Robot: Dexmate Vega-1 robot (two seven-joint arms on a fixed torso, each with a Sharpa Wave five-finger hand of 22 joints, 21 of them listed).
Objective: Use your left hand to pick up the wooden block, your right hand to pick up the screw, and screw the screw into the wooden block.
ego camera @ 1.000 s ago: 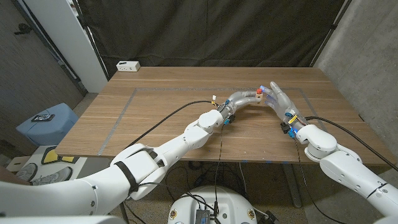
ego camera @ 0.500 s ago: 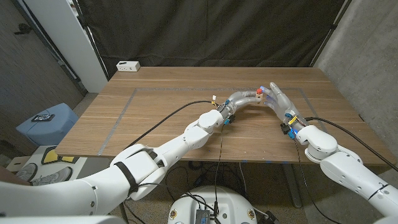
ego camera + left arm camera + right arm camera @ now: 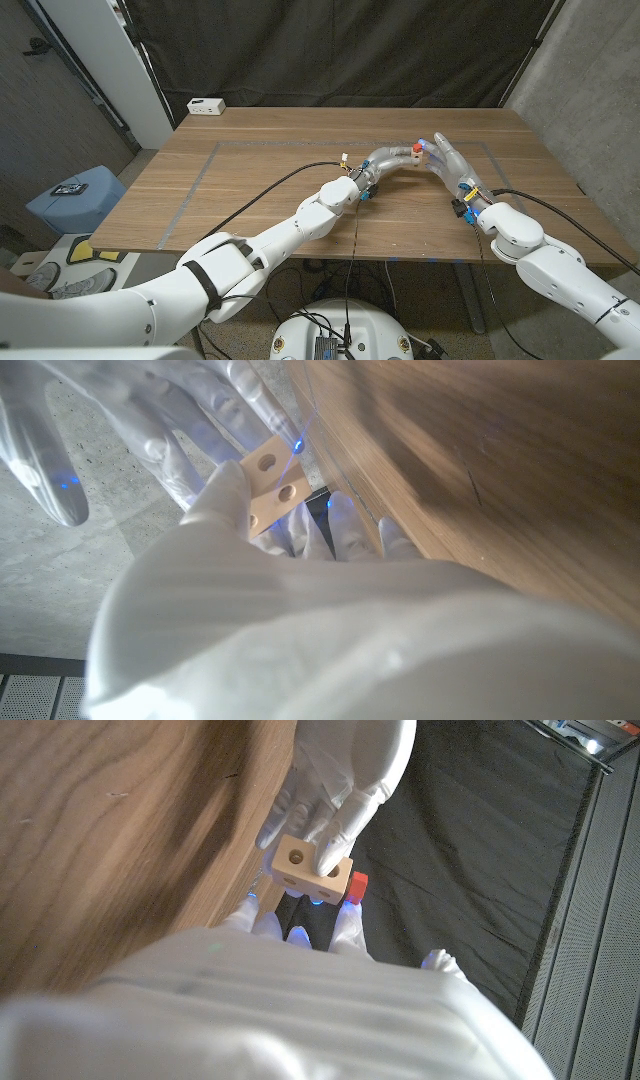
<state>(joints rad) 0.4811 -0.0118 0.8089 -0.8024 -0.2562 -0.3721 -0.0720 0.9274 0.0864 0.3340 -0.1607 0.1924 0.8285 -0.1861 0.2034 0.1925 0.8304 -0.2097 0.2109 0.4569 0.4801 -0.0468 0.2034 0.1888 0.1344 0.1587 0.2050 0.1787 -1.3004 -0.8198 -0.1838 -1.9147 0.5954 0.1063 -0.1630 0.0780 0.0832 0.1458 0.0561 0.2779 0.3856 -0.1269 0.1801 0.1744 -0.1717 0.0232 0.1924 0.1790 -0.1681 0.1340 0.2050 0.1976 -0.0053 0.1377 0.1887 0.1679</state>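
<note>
Above the table's far middle, my left hand grips the small pale wooden block. The left wrist view shows two round holes in the block, held at my left fingertips. The screw's red head sits against the block. In the right wrist view the red screw is at the block's side, and the left hand wraps the block from behind. My right hand meets the block from the other side, open, with its fingertips close to the screw.
The wooden table has a faint taped rectangle on its top. A white box sits at the far left corner. Cables run along both arms. A black curtain hangs behind the table, and a blue stool stands to the left.
</note>
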